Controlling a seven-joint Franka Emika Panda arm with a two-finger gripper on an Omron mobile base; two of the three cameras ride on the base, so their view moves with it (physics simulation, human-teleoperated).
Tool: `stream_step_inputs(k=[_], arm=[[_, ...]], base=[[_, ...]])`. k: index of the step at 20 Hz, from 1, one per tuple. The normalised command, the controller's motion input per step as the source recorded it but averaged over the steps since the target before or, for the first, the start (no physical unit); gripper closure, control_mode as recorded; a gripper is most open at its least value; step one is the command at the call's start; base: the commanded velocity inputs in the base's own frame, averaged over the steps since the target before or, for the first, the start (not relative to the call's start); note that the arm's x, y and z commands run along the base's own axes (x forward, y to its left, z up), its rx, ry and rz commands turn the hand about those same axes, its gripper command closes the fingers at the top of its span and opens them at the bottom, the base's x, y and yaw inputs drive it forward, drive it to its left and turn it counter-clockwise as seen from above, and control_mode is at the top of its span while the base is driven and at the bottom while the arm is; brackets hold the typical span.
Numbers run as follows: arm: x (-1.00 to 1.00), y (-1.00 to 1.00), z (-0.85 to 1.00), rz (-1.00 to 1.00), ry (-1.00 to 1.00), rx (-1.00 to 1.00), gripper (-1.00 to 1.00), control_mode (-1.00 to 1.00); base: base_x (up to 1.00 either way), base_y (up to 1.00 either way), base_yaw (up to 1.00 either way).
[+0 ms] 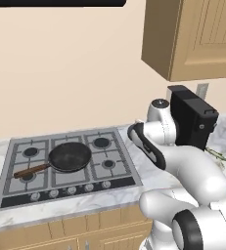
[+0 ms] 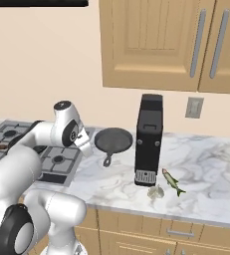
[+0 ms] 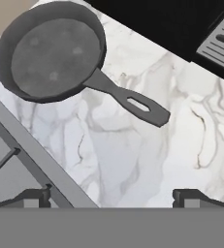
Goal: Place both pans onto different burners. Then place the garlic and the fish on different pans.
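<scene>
The black pan [image 1: 69, 156] with a brown wooden handle rests on the middle burner of the cooktop [image 1: 16, 195]; free burners [image 1: 101, 142] ring it. The dark grey pan [image 2: 113, 140] lies on the marble counter between cooktop and coffee machine, its short handle [image 3: 128, 99] pointing toward the counter's front. My gripper [image 3: 112, 198] hangs open above the counter just short of that handle, with nothing between its fingers, and shows beside the pan [image 2: 86, 148]. The fish [image 2: 172, 182] and the garlic [image 2: 156, 191] lie near the counter's front, by the machine's base.
A tall black coffee machine [image 2: 150, 139] stands just right of the grey pan. Wooden wall cabinets [image 2: 161, 45] hang above the counter. The cooktop's steel edge [image 3: 16, 160] runs close to my left fingertip.
</scene>
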Motion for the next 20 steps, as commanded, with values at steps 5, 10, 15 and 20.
stream_step_inputs(k=[5, 10, 15, 20], arm=[[0.00, 0.00, 0.00, 0.00, 0.00, 0.00, -1.00, 1.00], [0.00, 0.00, 0.00, 0.00, 0.00, 0.00, -1.00, -1.00], [0.08, -0.01, 0.00, 0.11, 0.00, 0.00, -1.00, -1.00], [0.12, -0.05, 0.00, 0.28, 0.01, 0.00, -1.00, -1.00]], base=[[0.00, -0.03, 0.00], [0.00, 0.00, 0.00], [0.00, 0.00, 0.00], [0.00, 0.00, 0.00]])
